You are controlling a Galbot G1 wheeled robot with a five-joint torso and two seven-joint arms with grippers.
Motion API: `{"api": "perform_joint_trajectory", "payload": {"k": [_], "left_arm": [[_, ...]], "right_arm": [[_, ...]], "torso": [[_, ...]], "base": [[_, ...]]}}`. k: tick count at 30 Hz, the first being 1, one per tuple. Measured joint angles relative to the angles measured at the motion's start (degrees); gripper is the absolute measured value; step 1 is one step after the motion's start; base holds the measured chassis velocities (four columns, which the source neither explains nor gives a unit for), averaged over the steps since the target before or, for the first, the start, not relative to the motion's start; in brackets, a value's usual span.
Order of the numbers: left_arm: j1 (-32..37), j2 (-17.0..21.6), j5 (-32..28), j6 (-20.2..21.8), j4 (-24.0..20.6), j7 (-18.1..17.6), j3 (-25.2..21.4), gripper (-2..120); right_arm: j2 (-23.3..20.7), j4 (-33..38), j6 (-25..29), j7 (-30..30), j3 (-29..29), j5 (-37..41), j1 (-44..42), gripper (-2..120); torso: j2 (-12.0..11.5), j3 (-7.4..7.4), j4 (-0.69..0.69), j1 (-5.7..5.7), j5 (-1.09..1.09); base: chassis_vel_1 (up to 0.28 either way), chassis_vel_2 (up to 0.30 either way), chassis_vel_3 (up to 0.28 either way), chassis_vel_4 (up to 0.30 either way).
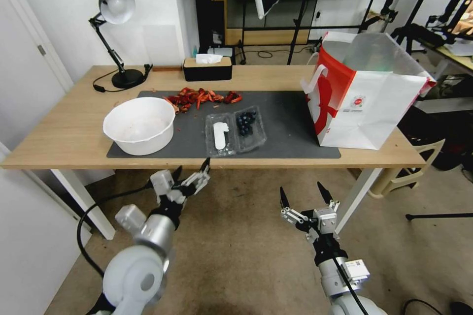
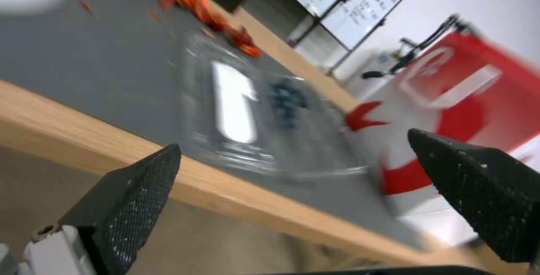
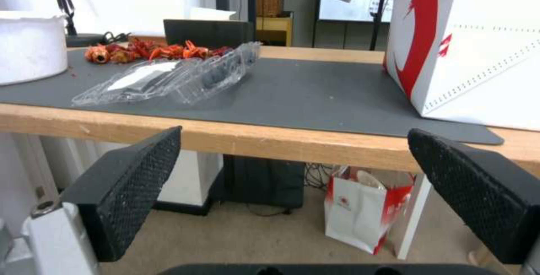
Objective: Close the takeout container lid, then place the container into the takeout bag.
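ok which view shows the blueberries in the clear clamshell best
The head view: it looks down into the open clear plastic clamshell container, dark blueberries distinct. The left wrist view blurs them; the right wrist view sees them side-on through plastic.

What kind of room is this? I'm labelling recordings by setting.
Probably a lab or studio workspace, not a kitchen: black stands crowd the back, a whiteboard stands beyond the wooden table, and a desk lamp sits on it.

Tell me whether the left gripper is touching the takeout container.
Apart. In the head view the left gripper hangs below the table's front edge, with bare mat and wood between it and the takeout container.
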Motion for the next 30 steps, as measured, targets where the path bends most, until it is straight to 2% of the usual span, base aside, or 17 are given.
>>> {"api": "perform_joint_trajectory", "payload": {"k": [1, 2, 3, 6, 7, 10, 11, 14, 18, 30], "left_arm": [[-0.97, -0.08, -3.87, 0.74, -0.36, -1.58, 0.48, 100], [-0.97, -0.08, -3.87, 0.74, -0.36, -1.58, 0.48, 100], [-2.72, -0.36, -10.39, 1.52, -0.71, -4.06, 1.28, 100], [-6.24, -1.24, -20.95, 2.55, -0.91, -8.67, 2.74, 100], [-6.24, -1.24, -20.95, 2.55, -0.91, -8.67, 2.74, 100], [-9.53, -2.14, -26.20, 2.64, 0.03, -11.86, 4.11, 100], [-9.53, -2.14, -26.20, 2.64, 0.03, -11.86, 4.11, 100], [-12.87, -2.49, -27.65, 1.93, 1.91, -15.46, 5.87, 100], [-16.43, -2.43, -29.20, 0.80, 4.50, -17.54, 8.05, 100], [-23.36, -4.54, -29.59, -0.25, 11.09, -18.85, 14.71, 100]], "right_arm": [[0.00, 0.00, 0.00, 0.00, 0.02, -0.05, -0.05, 100], [0.00, 0.00, 0.00, 0.00, 0.02, -0.05, -0.05, 100], [0.00, 0.05, 0.00, 0.00, 0.05, -0.15, -0.14, 100], [0.00, 0.25, 0.00, 0.00, 0.19, -0.33, -0.39, 100], [0.00, 0.25, 0.00, 0.00, 0.19, -0.33, -0.39, 100], [0.00, 0.50, 0.00, 0.02, 0.47, -0.54, -0.80, 100], [0.00, 0.50, 0.00, 0.02, 0.47, -0.54, -0.80, 100], [0.00, 0.90, 0.01, 0.07, 0.82, -0.63, -1.14, 100], [0.00, 1.30, 0.01, 0.12, 1.47, -0.61, -1.43, 100], [0.00, 1.19, 0.20, 0.29, 2.45, -0.44, -1.70, 100]], "torso": [[0.00, 0.00, 0.00, 0.00, 0.00], [0.00, 0.00, 0.00, 0.00, 0.00], [0.00, 0.00, 0.00, 0.00, 0.00], [0.00, 0.00, 0.00, 0.00, 0.00], [0.00, 0.00, 0.00, 0.00, 0.00], [0.00, 0.00, 0.00, 0.00, 0.00], [0.00, 0.00, 0.00, 0.00, 0.00], [0.00, 0.01, 0.00, 0.00, 0.00], [0.00, 0.00, 0.00, 0.00, 0.00], [0.00, 0.00, 0.00, 0.00, 0.00]], "base": [[0.000, 0.000, 0.000, 0.000], [0.000, 0.000, 0.000, 0.000], [0.000, 0.000, 0.000, 0.000], [0.000, 0.000, 0.000, 0.000], [0.000, 0.000, 0.000, 0.000], [0.000, 0.000, 0.000, 0.000], [0.000, 0.000, 0.000, 0.000], [0.000, 0.000, 0.000, 0.000], [0.000, 0.000, 0.000, 0.000], [0.000, 0.000, 0.000, 0.000]]}}
